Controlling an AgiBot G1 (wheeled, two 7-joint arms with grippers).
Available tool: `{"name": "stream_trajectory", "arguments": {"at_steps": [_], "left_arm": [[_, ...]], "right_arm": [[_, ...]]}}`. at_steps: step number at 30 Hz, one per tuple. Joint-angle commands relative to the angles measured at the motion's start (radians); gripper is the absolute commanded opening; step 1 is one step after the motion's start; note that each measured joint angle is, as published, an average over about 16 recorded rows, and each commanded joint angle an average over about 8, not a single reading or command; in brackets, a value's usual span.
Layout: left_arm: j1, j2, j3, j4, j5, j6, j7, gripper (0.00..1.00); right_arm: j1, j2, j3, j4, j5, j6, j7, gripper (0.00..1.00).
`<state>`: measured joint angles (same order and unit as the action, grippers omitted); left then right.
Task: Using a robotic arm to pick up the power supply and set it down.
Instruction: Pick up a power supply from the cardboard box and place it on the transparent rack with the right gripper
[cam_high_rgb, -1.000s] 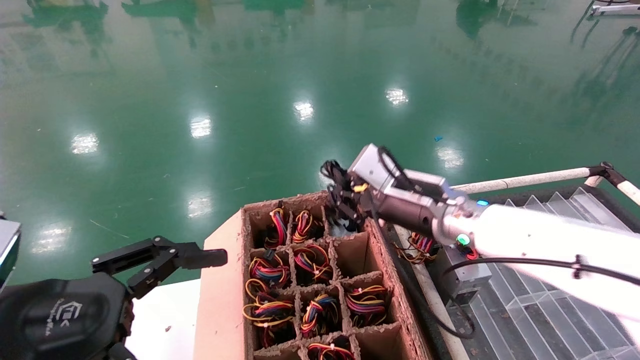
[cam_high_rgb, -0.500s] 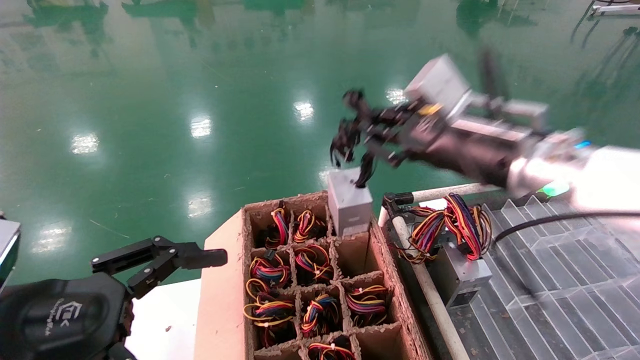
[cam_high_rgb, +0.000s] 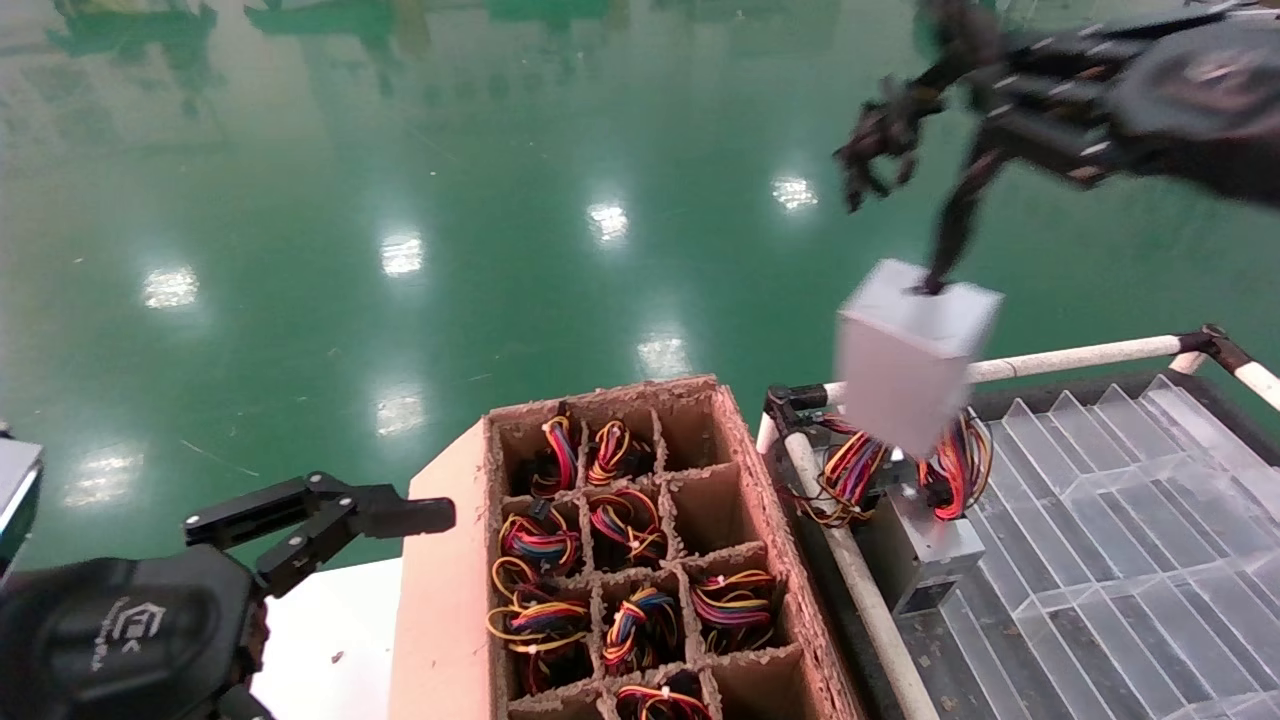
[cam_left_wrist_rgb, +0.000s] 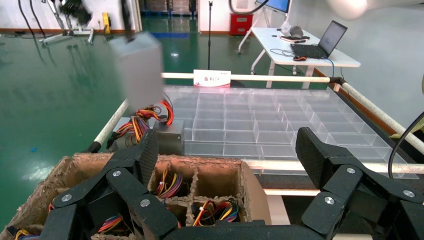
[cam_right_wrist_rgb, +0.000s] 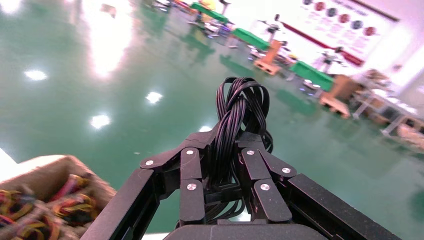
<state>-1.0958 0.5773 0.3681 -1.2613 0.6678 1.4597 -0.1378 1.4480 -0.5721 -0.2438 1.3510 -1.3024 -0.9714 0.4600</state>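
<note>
Right gripper (cam_high_rgb: 985, 100) is raised high at the upper right of the head view, its black linkage fingers (cam_right_wrist_rgb: 192, 172) pinched tight on a looped bundle of black cables (cam_right_wrist_rgb: 240, 117). From those cables the power supply (cam_high_rgb: 912, 350) hangs in mid-air, a plain silvery-grey metal box with flat faces and sharp edges, tilted, and blurred in the head view. It dangles over the near corner of a clear plastic tray (cam_high_rgb: 1100, 560), which is moulded into rows of ribbed rectangular cells and framed by white tubing. Below the hanging box, another grey box (cam_high_rgb: 925, 545) with a red, yellow and blue wire bundle sits on the tray's edge. Beside the tray stands a rough brown pulp carton (cam_high_rgb: 640, 560) divided into square cells, most of them stuffed with coloured wire coils. Left gripper (cam_high_rgb: 320, 520) is parked low at the left, over a white surface (cam_high_rgb: 330, 630), fingers spread apart, arm extended level toward the carton.
</note>
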Motion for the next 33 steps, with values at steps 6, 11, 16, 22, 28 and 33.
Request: {"name": "stream_trajectory", "arguments": {"at_steps": [6, 11, 16, 22, 28, 33], "left_arm": [[0.000, 0.000, 0.000, 0.000, 0.000, 0.000, 0.000, 1.00], [0.000, 0.000, 0.000, 0.000, 0.000, 0.000, 0.000, 1.00], [0.000, 0.000, 0.000, 0.000, 0.000, 0.000, 0.000, 1.00], [0.000, 0.000, 0.000, 0.000, 0.000, 0.000, 0.000, 1.00], [0.000, 0.000, 0.000, 0.000, 0.000, 0.000, 0.000, 1.00], [0.000, 0.000, 0.000, 0.000, 0.000, 0.000, 0.000, 1.00]], "right_arm": [[-0.037, 0.137, 0.073, -0.009, 0.052, -0.022, -0.010, 0.00], [-0.111, 0.215, 0.118, -0.020, 0.091, -0.021, -0.013, 0.00], [-0.201, 0.268, 0.158, -0.036, 0.135, -0.023, -0.030, 0.00], [-0.312, 0.319, 0.208, -0.065, 0.190, -0.035, -0.063, 0.00], [-0.424, 0.359, 0.259, -0.100, 0.240, -0.058, -0.094, 0.00], [-0.523, 0.373, 0.305, -0.122, 0.278, -0.081, -0.120, 0.00]]}}
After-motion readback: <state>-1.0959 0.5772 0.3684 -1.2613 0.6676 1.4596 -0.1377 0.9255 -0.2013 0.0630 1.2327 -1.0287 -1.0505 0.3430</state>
